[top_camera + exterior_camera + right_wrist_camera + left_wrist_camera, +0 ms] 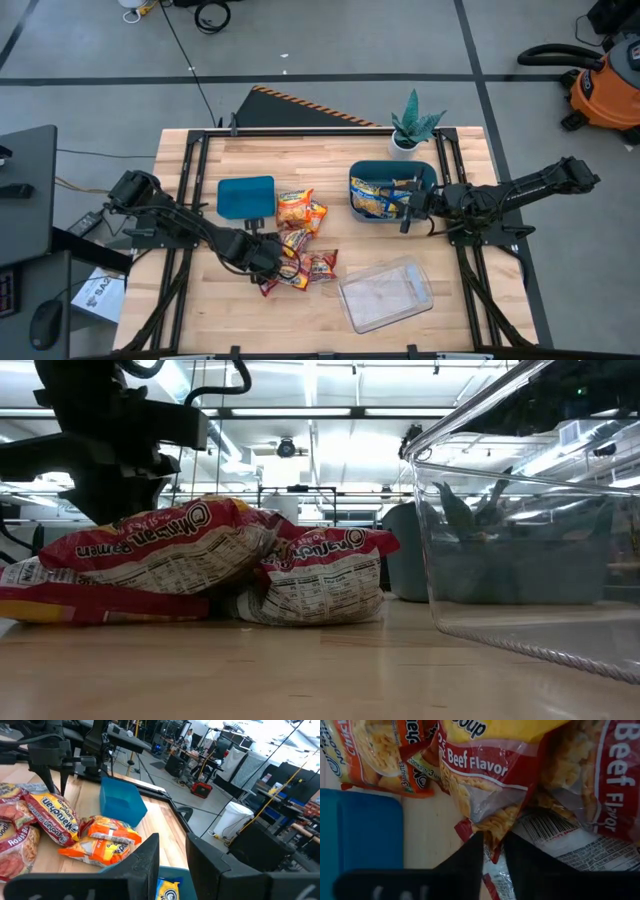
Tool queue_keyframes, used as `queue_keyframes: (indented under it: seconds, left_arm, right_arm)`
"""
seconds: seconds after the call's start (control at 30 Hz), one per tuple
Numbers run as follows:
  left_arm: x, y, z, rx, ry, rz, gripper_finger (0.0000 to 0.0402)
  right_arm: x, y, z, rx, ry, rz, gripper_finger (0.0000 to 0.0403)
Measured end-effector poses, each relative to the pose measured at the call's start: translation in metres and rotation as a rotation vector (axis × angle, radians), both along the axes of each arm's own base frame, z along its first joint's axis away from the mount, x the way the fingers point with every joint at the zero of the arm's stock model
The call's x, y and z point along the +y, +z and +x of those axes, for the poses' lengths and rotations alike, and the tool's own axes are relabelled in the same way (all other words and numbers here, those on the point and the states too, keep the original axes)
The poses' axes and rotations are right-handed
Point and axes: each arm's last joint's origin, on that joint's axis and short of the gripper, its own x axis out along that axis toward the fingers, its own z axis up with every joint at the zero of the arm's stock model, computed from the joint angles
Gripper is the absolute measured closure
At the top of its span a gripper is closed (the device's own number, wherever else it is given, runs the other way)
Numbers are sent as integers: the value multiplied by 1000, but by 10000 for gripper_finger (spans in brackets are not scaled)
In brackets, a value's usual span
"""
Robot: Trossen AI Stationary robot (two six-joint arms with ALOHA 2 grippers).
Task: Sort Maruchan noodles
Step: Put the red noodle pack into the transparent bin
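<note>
A pile of red-and-yellow Maruchan packets [305, 262] lies on the table's near middle, with orange packets [300, 210] just beyond it. My left gripper [268, 262] is down at the pile's left edge, closing on a red-and-yellow beef packet [480, 765]. Blue-and-yellow packets [378, 197] lie in the right teal bin [392, 165]. My right gripper [405, 215] hovers over that bin's near side, holding nothing. In the right wrist view a narrow gap shows between its fingers [172, 850]. My left gripper is about to pinch the beef packet's red end seam [493, 845] between its two fingers [470, 862], coming from above and pointing down. The packet lies flat on the other packets of the pile, and its body stretches away from the fingers.
An empty teal bin [245, 197] stands just beyond my left gripper. A clear plastic tray [385, 293] lies on the near right, close to the low camera [530, 560]. A small potted plant [412, 125] stands at the far edge behind the right bin.
</note>
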Motion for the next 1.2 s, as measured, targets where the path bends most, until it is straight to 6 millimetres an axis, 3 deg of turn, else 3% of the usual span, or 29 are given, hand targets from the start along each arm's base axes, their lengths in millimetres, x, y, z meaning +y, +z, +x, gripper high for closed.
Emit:
queue_keyframes:
  seconds: [0.1, 0.17, 0.37, 0.57, 0.73, 1.2]
  left_arm:
    - [1, 3, 1, 11, -9, 2, 374]
    - [2, 16, 7, 18, -20, 9, 392]
    - [7, 80, 35, -63, -136, 85, 393]
    - [13, 125, 55, -180, -258, 91, 394]
    - [15, 147, 70, -323, -368, 51, 395]
    - [18, 179, 110, -788, -619, -19, 395]
  right_arm:
    - [0, 0, 0, -8, -3, 25, 302]
    - [-1, 0, 0, -15, -24, 50, 302]
    - [-3, -1, -1, -36, -106, 91, 302]
    - [-5, -1, -3, -48, -215, 102, 302]
    - [-8, -5, -6, -44, -349, 119, 302]
    - [-10, -5, -11, -38, -570, 48, 302]
